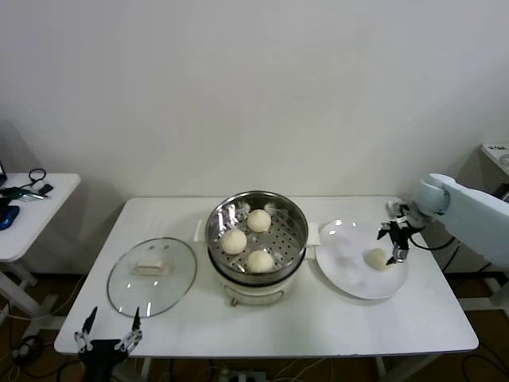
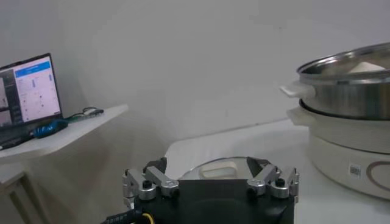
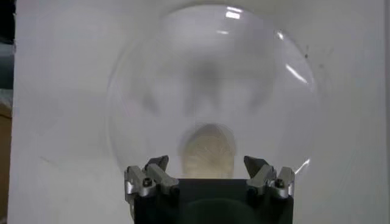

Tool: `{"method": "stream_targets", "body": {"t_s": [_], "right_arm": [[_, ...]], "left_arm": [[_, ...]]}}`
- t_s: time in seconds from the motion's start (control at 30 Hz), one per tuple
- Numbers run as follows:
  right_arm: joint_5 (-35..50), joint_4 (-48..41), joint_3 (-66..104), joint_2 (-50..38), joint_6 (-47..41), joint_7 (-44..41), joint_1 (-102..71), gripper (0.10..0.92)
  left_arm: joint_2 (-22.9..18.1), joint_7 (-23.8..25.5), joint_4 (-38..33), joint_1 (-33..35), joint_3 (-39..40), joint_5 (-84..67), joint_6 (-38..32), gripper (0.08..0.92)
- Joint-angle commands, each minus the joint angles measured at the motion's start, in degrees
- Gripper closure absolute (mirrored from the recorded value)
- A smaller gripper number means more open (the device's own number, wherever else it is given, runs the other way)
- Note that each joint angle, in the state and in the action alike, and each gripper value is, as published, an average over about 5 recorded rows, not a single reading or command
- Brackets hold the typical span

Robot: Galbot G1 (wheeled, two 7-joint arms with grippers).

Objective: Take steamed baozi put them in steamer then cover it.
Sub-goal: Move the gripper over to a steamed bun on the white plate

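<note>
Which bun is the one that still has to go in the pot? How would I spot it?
Find the white table and the shiny steel steamer in its middle. Beside it, on the robot's right, lies a flat white plate, and the bun sits alone on it, under the open right gripper. The other three buns are inside the steamer already.
</note>
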Motion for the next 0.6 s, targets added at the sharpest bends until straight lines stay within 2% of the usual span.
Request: {"method": "stream_targets", "body": {"t_s": [0.03, 0.6], "right_arm": [[-4.88, -9.89, 6.87, 4.25, 0.49, -0.26, -7.20, 0.203], [-6.62, -16.18, 7.58, 9.07, 2.61, 0.04, -7.25, 0.203]], "left_arm": [[-0.04, -0.06, 0.48, -0.12, 0.01, 0.15, 0.08, 0.177], [0.07, -0.06, 1.53, -0.88, 0.34, 0.96, 0.23, 0.177]]}}
